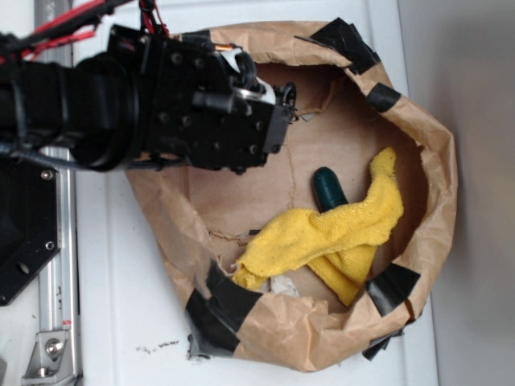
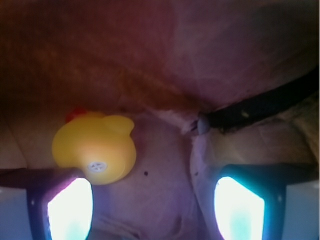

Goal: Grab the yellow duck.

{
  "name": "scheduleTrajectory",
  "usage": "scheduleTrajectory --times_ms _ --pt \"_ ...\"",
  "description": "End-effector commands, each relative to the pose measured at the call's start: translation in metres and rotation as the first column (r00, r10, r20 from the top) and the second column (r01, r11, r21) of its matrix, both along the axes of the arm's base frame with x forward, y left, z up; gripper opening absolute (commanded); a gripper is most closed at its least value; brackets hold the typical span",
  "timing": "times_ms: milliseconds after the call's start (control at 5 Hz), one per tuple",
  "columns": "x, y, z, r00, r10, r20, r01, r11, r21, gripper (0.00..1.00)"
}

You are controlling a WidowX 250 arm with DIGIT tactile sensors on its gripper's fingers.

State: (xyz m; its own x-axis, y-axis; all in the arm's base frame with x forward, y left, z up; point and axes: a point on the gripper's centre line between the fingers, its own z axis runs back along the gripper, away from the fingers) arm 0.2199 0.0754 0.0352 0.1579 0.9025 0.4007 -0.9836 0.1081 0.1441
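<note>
The work surface (image 1: 113,322) is a flat white tabletop, brightly and evenly lit. A metal rail (image 1: 60,265) with a bolted bracket runs along the edge behind the claw. Below and ahead of the claw stands a shallow brown paper basin (image 1: 434,161) with a crumpled rim, patched with strips of black tape (image 1: 221,301). Beyond the basin, a plain grey wall (image 1: 483,241) borders the tabletop. Small dark specks lie scattered on the white surface.

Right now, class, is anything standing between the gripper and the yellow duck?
Nothing visible does. In the wrist view the yellow duck lies on the brown paper just ahead of one finger of the open gripper, off to one side rather than centred between the fingers.
</note>
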Motion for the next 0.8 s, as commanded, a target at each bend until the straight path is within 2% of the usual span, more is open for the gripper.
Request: scheduleTrajectory --times_ms 0,200,400,600 --pt "-0.011 0.015 0.019 0.992 0.077 0.102 -0.086 0.992 0.095 1.00" --pt "-0.016 0.016 0.029 0.987 0.099 0.125 -0.114 0.986 0.118 1.00" --pt "-0.016 0.023 0.025 0.987 0.111 0.119 -0.127 0.983 0.136 1.00" --pt "-0.013 0.032 0.018 0.986 0.138 0.096 -0.149 0.981 0.125 1.00"
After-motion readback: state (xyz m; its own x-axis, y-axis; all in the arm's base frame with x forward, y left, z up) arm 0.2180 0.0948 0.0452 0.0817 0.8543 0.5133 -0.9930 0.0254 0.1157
